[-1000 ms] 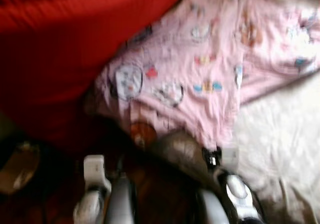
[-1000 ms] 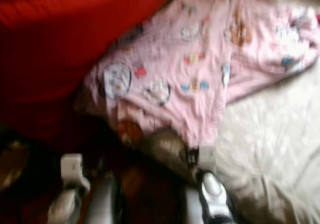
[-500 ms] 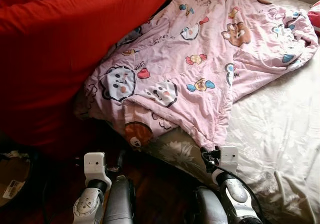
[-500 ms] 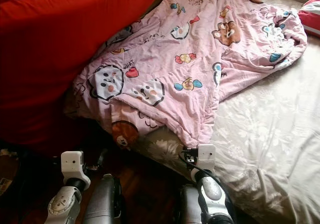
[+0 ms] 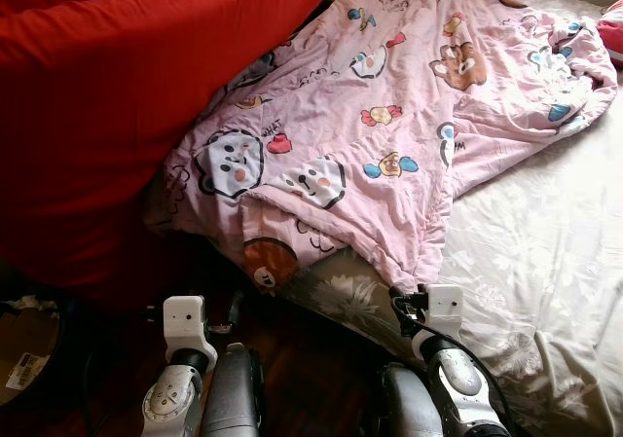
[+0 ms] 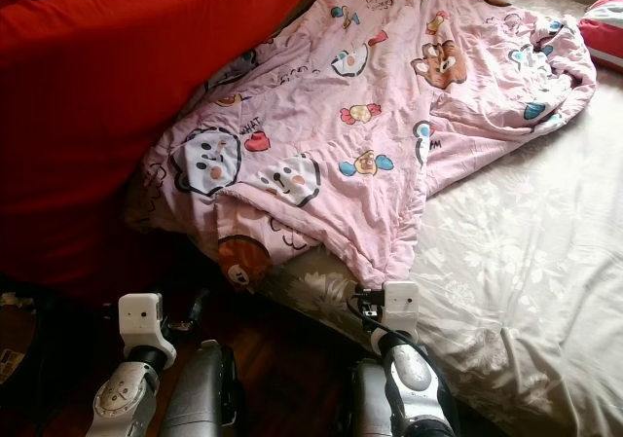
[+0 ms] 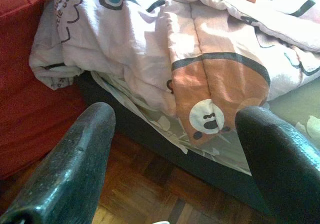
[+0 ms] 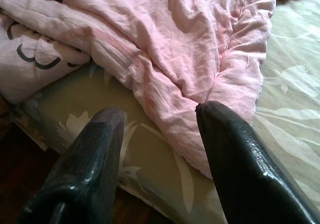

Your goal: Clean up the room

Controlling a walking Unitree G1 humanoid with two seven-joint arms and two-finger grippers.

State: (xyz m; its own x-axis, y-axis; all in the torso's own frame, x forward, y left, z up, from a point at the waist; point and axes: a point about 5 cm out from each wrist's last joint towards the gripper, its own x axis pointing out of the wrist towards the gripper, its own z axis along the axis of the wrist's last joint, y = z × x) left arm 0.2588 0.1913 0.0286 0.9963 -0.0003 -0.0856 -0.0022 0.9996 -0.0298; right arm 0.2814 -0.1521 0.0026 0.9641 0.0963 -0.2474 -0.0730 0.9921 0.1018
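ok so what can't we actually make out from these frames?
- Mattress under the pink cartoon-print quilt: hidden by the quilt, both eye views.
- Large red fabric mass: cut off by top and left edges; unclear what it is.
- Brown cardboard item on the floor: cut by the left edge, in shadow, label too small to read.
- Flowered beige bedsheet: runs off the right edge.
- Floor beneath the bed: hidden in the left wrist view.

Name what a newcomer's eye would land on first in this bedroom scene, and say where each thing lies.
The pink cartoon-print quilt sprawls crumpled across the bed, one corner hanging over the near edge. A big red cushion presses against it on the robot's left. The pale floral bedsheet lies bare to the right.
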